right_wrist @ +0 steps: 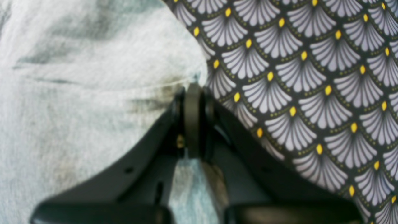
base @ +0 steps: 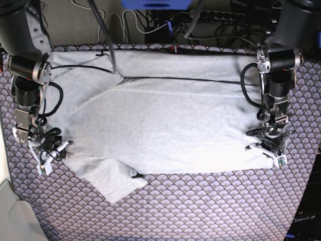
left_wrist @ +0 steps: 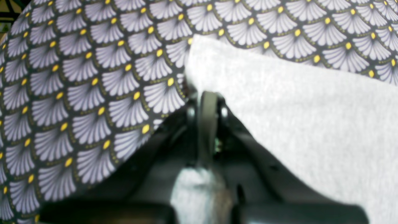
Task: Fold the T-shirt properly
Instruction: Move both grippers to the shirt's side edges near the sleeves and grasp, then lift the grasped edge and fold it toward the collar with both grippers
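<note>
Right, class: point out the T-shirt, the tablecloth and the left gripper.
T-shirt (base: 165,125), base view, middle of the body.
Tablecloth (base: 210,206), base view, bare patterned area in front.
Left gripper (left_wrist: 194,85), left wrist view, closed tips at the shirt's corner.

worktop (base: 200,211): covered in a purple-grey scallop-print tablecloth (base: 210,201) with yellow dots | back: tangle of cables (base: 150,20) and a power strip (base: 215,15) (pretty messy) | light: even, soft shadows
</note>
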You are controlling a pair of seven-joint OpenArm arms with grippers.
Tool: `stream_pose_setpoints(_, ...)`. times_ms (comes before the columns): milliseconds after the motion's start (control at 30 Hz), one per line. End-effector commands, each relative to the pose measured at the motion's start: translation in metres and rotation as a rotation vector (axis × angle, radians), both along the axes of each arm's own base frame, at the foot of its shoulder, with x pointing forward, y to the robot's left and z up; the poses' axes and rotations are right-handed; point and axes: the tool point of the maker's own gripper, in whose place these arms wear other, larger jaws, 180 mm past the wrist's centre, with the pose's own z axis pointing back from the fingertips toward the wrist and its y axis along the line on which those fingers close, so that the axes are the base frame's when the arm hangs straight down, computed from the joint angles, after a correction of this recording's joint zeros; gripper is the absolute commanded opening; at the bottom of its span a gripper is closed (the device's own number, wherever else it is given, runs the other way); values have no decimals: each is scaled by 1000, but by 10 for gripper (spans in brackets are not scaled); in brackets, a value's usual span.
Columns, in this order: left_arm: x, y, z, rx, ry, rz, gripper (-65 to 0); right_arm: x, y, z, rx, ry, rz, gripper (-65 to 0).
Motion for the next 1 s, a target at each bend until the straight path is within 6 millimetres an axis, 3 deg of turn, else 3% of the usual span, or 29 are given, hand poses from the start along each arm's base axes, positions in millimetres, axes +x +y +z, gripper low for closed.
stream_pose_setpoints(0,9,9,19,29,-51,5,-643,13,-5,18,-5,-40,4,-650)
stream_pose_setpoints(233,5,-1,38,43,-65,-34,-643,18,-10,29,-19,-72,-1,-650)
stream_pose_setpoints(400,4,-2,47,50,-68,-43,-643,9,-15,39,-98,-84,25,-650)
stream_pose_setpoints(633,-6,14,50,12,-63,18,-643,-2,3,49,-149,-75,124,-650)
stream_pose_setpoints(833,-21,18,62,30,-81,22,-643,-13,-27,64,-141,-82,50,-650)
stream_pose_setpoints(967,-28,15,71,43,-81,6,-643,-28,-33,68,-192,-82,49,-650)
